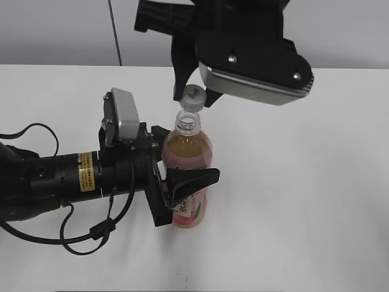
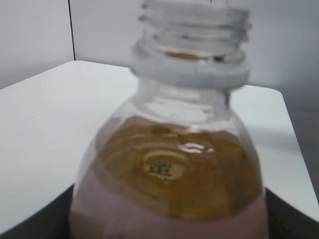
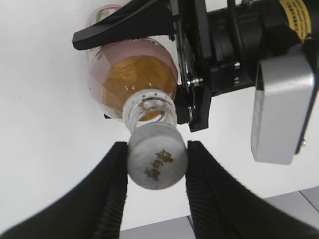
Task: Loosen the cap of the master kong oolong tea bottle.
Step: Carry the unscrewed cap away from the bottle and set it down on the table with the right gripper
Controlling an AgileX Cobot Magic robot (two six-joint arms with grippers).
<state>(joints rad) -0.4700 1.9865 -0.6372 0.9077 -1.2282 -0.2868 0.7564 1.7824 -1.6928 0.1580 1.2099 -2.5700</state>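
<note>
Exterior view: the right gripper pinches the cap, lifted just above the open master kong oolong tea bottle, itself clamped upright by the left gripper.

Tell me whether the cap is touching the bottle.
Apart. The exterior view shows the cap lifted clear of the bottle, whose threaded neck is bare.

The left wrist view blurs the bottle, cropping its base and mouth.
</note>
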